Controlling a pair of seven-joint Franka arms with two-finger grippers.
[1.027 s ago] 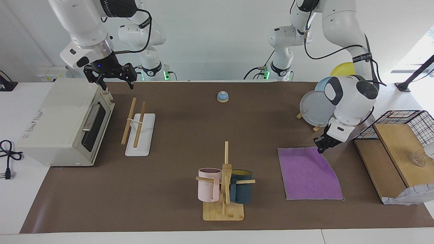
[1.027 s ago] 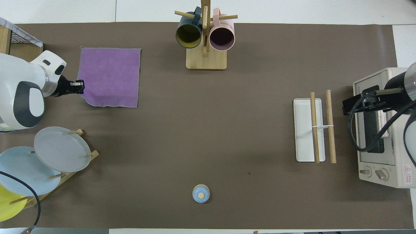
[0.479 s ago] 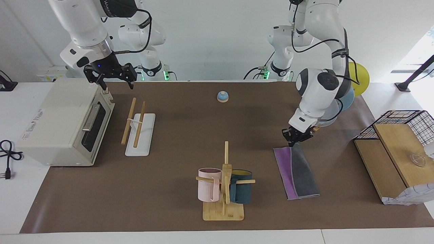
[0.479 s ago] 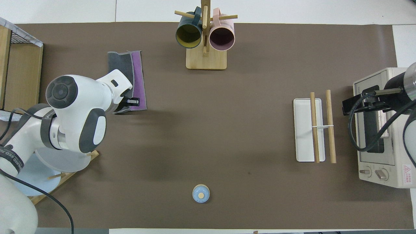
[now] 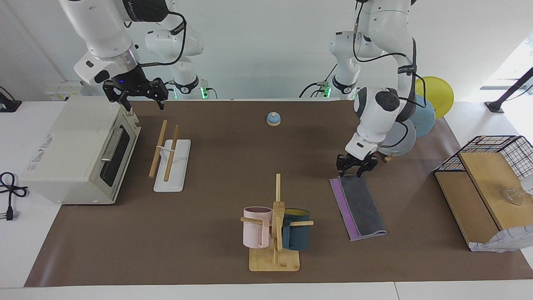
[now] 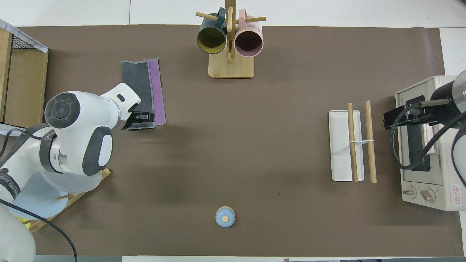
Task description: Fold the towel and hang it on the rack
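Observation:
The towel [image 5: 364, 206] lies folded in half on the mat, dark grey face up, with a purple strip showing along its edge toward the right arm's end; it also shows in the overhead view [image 6: 140, 82]. My left gripper [image 5: 357, 166] is open just above the towel's edge nearest the robots and holds nothing; it also shows in the overhead view [image 6: 145, 117]. The rack [image 5: 166, 150], two light wooden rods on a white base, stands beside the toaster oven. My right gripper [image 5: 139, 98] waits open and empty in the air by the middle of the oven's door side.
A toaster oven [image 5: 79, 150] stands at the right arm's end. A wooden mug tree [image 5: 277, 225] holds a pink and a dark blue mug. A blue bell [image 5: 273, 118] sits near the robots. A plate stand [image 5: 399, 133] and a wire basket [image 5: 499, 146] are at the left arm's end.
My left gripper carried the towel's edge over toward the right arm's end, folding the flat purple cloth in half, grey face up, then let go. The right arm has not moved.

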